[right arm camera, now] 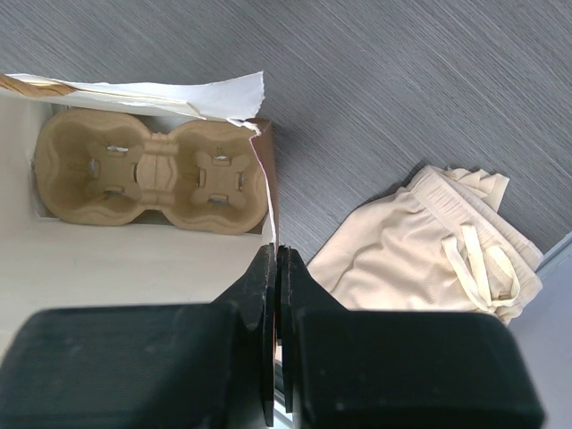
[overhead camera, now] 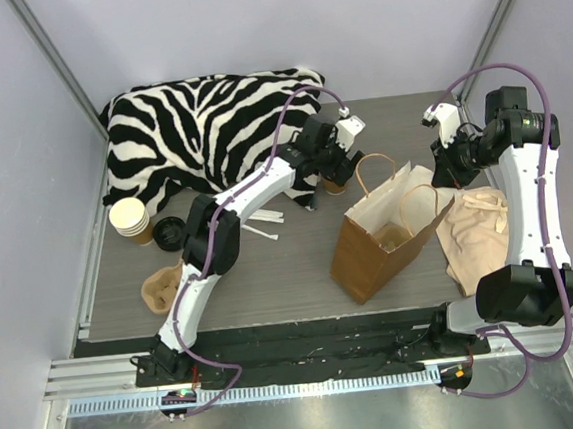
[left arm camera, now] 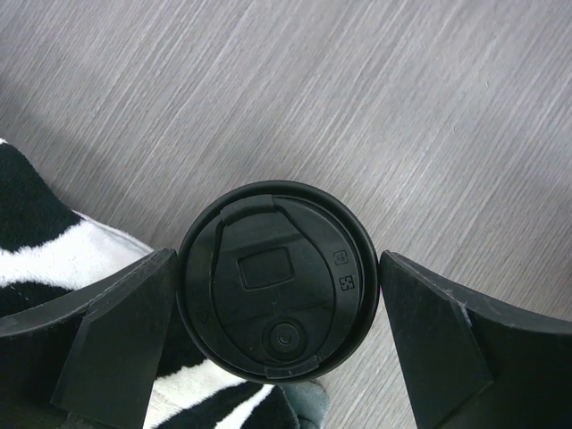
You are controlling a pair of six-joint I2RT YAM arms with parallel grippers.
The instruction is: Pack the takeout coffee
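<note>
Left claw [left arm camera: 277, 261] spread around takeout coffee [left arm camera: 277, 304], right claw [right arm camera: 275, 261] pinching paper bag [overhead camera: 371, 257], grey table [left arm camera: 402, 107]

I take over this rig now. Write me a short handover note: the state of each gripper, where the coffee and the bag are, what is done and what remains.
Left gripper: open, one finger on each side of the takeout coffee. The cup is next to the zebra cushion and is not clamped yet.
Right gripper: shut on the rim of the paper bag, which stands open.
Inside the bag: a cup carrier lies on the bottom, with both wells empty.
Done: the bag is held and the left gripper is at the cup.
Left: close on the cup, carry it into the bag, probably into a carrier well, then release.
</note>
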